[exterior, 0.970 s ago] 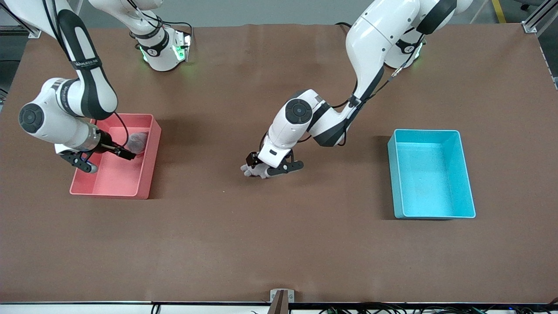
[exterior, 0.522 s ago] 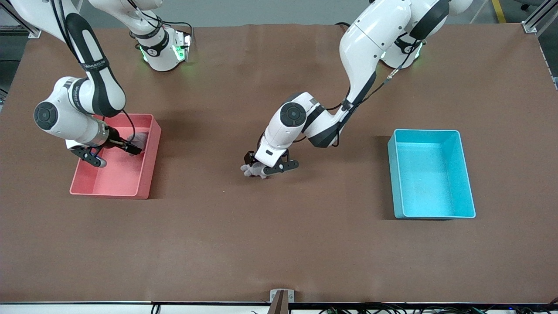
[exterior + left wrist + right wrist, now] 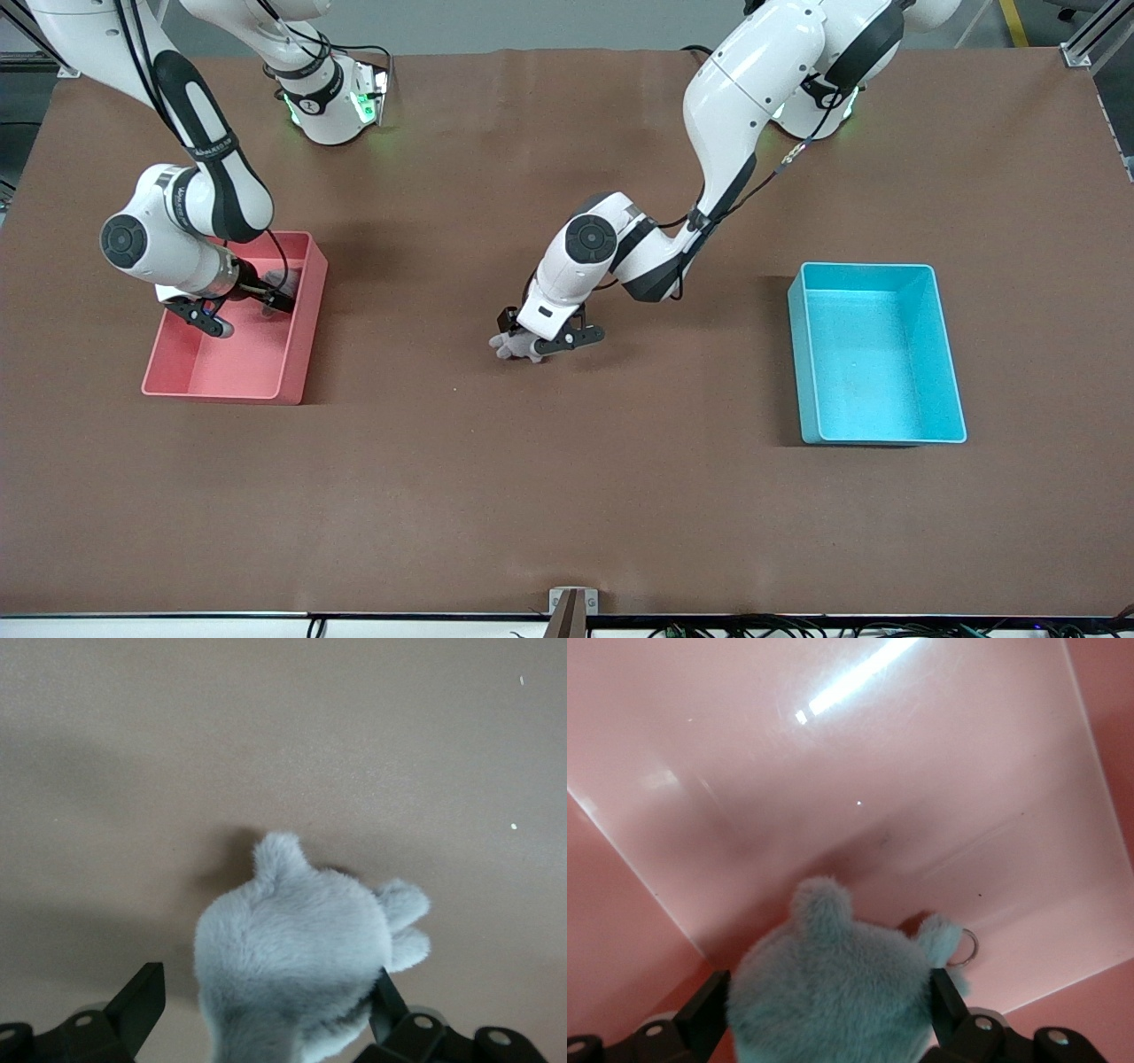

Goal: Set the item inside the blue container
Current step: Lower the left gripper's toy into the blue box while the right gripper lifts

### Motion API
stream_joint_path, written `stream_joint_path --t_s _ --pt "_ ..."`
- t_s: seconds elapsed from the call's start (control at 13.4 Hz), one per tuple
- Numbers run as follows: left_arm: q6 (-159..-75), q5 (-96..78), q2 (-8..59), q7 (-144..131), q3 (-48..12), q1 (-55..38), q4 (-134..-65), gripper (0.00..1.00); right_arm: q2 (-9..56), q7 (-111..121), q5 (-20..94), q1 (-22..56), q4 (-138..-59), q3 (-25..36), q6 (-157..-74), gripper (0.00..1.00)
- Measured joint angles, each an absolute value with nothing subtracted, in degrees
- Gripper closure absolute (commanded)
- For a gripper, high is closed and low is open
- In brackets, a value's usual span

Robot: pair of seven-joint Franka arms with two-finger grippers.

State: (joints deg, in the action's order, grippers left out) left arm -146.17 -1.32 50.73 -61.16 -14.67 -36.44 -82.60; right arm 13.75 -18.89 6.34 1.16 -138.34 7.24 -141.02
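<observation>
The left end effector [image 3: 542, 342] straddles a grey plush [image 3: 297, 943] on the surface, well apart from the blue container [image 3: 877, 353], fingers wide. Close fully before lifting. The right end effector [image 3: 244, 306] brackets a teal plush [image 3: 833, 992] in the pink bin [image 3: 297, 354], unclosed.

Bins: two. One blue container [image 3: 877, 354], at 3 o'clock on the table [image 3: 567, 496]; one pink bin [image 3: 232, 377], at 9 o'clock.
Plush toys: two. One grey [image 3: 292, 948], one teal [image 3: 828, 992].
Grippers: two.
</observation>
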Motion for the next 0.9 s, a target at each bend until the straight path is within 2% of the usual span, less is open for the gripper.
stream_joint_path --t_s 0.07,0.15,0.22,0.3,0.37,0.6,0.75,0.9 --pt "-146.32 -1.32 50.79 -61.17 -14.67 -36.44 -82.59 0.38 13.83 -18.89 6.34 1.16 -138.34 7.24 -141.01 0.54" --pt "-146.60 -1.32 50.83 -61.17 -14.67 -36.44 -82.58 0.48 13.82 -18.89 6.34 1.15 -138.33 7.24 -140.99 0.72" --pt "-147.21 -1.32 50.84 -61.17 -14.67 -36.44 -82.56 0.56 13.80 -18.89 6.34 1.15 -138.26 7.23 -140.92 0.88" --pt "-147.81 -1.32 50.84 -61.17 -14.67 -36.44 -82.55 0.64 13.74 -18.89 6.34 1.15 -138.13 7.23 -140.68 0.95" --pt "-148.38 -1.32 50.84 -61.18 -14.67 -36.44 -82.54 0.69 13.63 -18.89 6.34 1.15 -137.91 7.23 -140.12 0.97" --pt "-149.08 -1.32 50.80 -61.20 -14.66 -36.27 -81.86 0.70 12.80 -18.85 6.30 1.16 -135.15 7.09 -134.97 0.97" --pt "-148.82 -1.32 49.98 -61.20 -14.61 -35.59 -81.27 0.69 11.37 -18.80 4.94 1.16 -129.79 6.99 -127.11 0.97" --pt "-145.16 -1.32 47.05 -61.19 -14.56 -33.93 -81.40 0.69 10.04 -18.85 3.23 1.15 -121.69 7.00 -115.79 0.97"
